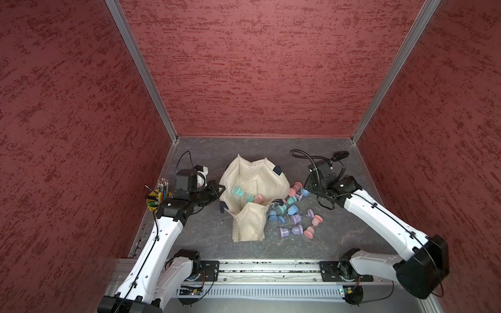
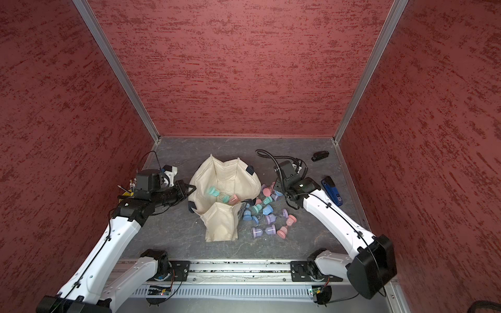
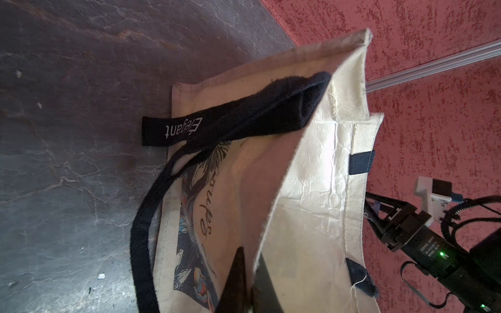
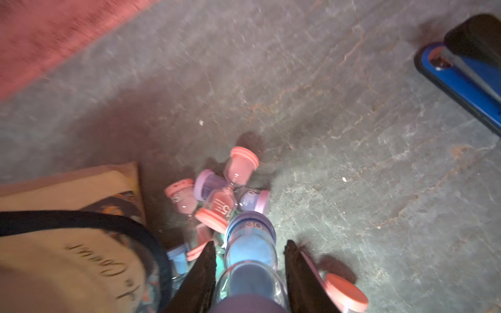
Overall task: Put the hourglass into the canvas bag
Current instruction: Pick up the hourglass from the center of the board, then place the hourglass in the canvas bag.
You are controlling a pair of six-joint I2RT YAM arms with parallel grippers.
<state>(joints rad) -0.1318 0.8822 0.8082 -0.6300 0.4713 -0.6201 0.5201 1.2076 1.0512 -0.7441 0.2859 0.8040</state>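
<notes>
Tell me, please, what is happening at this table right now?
The robot is loading hourglasses into the canvas bag. Its left gripper pinches the bag's rim, holding the mouth open. The right gripper is closed on a blue hourglass by the loose pile of hourglasses on the table beside the bag. A teal hourglass and a pink hourglass lie inside; the blue one is not in yet.

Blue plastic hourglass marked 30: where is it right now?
The blue plastic hourglass is clamped in the right gripper in the right wrist view; both top views put it at the pastel hourglass pile's far edge, right of the cream canvas bag.
</notes>
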